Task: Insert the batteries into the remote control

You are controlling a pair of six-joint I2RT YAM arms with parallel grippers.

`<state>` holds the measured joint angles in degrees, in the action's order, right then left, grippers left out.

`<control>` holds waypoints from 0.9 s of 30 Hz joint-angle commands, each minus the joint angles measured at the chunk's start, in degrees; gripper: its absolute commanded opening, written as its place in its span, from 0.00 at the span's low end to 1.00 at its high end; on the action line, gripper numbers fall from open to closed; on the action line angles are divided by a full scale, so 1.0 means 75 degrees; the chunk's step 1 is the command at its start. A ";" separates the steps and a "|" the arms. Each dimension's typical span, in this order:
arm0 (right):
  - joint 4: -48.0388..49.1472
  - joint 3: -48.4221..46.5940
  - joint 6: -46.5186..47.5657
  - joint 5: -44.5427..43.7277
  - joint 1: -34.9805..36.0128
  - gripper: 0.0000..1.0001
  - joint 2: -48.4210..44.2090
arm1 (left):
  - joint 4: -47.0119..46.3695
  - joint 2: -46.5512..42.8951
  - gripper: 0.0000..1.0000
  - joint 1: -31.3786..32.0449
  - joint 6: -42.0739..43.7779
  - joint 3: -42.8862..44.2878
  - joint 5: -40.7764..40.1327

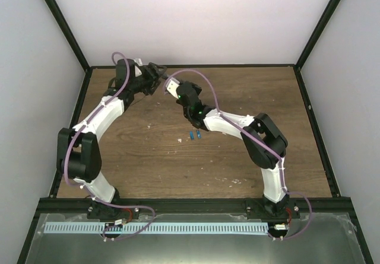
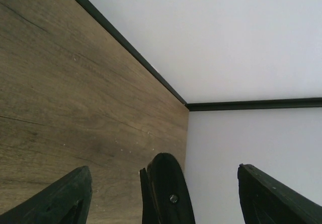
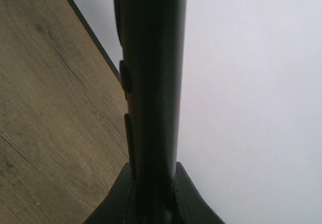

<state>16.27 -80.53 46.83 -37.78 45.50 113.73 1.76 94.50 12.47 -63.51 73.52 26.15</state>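
Clamped shut, my right end effector (image 3: 152, 200) is gripping the remote control (image 3: 151, 83) by one end, with both fingers (image 3: 116, 204) pressing against the sides of the slim black bar. In the right wrist view the remote is reaching straight away from the fingers, and a couple of small raised buttons are showing along its left edge. I am holding it up off the table (image 1: 148, 157), over the far part of the wood near the back wall (image 1: 196, 21).

My left end effector (image 2: 162, 169) is standing wide open. In the left wrist view its two fingers (image 2: 63, 199) are sitting well apart, and the rounded black end of the remote is showing between them, about midway and touching neither. From above, the two end effectors are meeting close together over the far part of the table, pointing toward each other.

The batteries (image 1: 195, 136) are lying on the wood near the middle of the table, side by side and just apart, well clear of both end effectors and nearer to my right arm's forearm.
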 commanded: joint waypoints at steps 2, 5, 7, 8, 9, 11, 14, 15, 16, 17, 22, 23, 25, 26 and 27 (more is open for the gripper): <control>0.0570 0.0143 0.0336 -0.0257 0.0165 0.01 0.0001 | -0.0161 0.0182 0.75 0.0115 -0.0092 0.0191 -0.0021; 0.0706 0.0228 0.0437 -0.0370 0.0197 0.01 0.0017 | -0.0176 0.0223 0.68 0.0165 -0.0051 0.0221 -0.0134; 0.0799 0.0246 0.0512 -0.0459 0.0212 0.01 0.0043 | -0.0117 0.0258 0.64 0.0186 -0.0012 0.0289 -0.0181; 0.0826 0.0253 0.0542 -0.0478 0.0224 0.01 0.0052 | -0.0091 0.0275 0.62 0.0196 0.0003 0.0307 -0.0198; 0.0872 0.0264 0.0571 -0.0495 0.0235 0.01 0.0058 | -0.0075 0.0296 0.60 0.0203 0.0016 0.0331 -0.0200; 0.0908 0.0281 0.0614 -0.0506 0.0259 0.01 0.0067 | -0.0062 0.0341 0.57 0.0204 0.0041 0.0355 -0.0199; 0.1009 0.0335 0.0737 -0.0515 0.0294 0.01 0.0070 | -0.0038 0.0383 0.54 0.0226 0.0085 0.0360 -0.0221; 0.1043 0.0342 0.0772 -0.0526 0.0306 0.01 0.0080 | -0.0036 0.0390 0.52 0.0224 0.0084 0.0358 -0.0218; 0.1047 0.0359 0.0796 -0.0537 0.0309 0.01 0.0082 | -0.0037 0.0396 0.50 0.0233 0.0097 0.0358 -0.0234; 0.1051 0.0363 0.0816 -0.0540 0.0309 0.01 0.0089 | -0.0036 0.0396 0.48 0.0238 0.0111 0.0361 -0.0253; 0.1058 0.0376 0.0874 -0.0573 0.0332 0.01 0.0107 | -0.0032 0.0415 0.28 0.0236 0.0306 0.0418 -0.0357; 0.1077 0.0377 0.0895 -0.0581 0.0341 0.01 0.0108 | 0.0009 0.0425 0.25 0.0237 0.0351 0.0446 -0.0384; 0.1108 0.0388 0.0932 -0.0604 0.0353 0.01 0.0119 | 0.0083 0.0453 0.22 0.0239 0.0428 0.0494 -0.0435; 0.1145 0.0394 0.0964 -0.0616 0.0355 0.01 0.0126 | 0.0107 0.0455 0.20 0.0248 0.0449 0.0505 -0.0453; 0.1186 0.0390 0.0985 -0.0637 0.0356 0.01 0.0128 | 0.0114 0.0455 0.19 0.0251 0.0469 0.0513 -0.0468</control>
<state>22.72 -77.73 53.30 -41.45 47.42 113.86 2.35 97.17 13.93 -61.60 75.20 23.62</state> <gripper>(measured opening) 0.067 0.210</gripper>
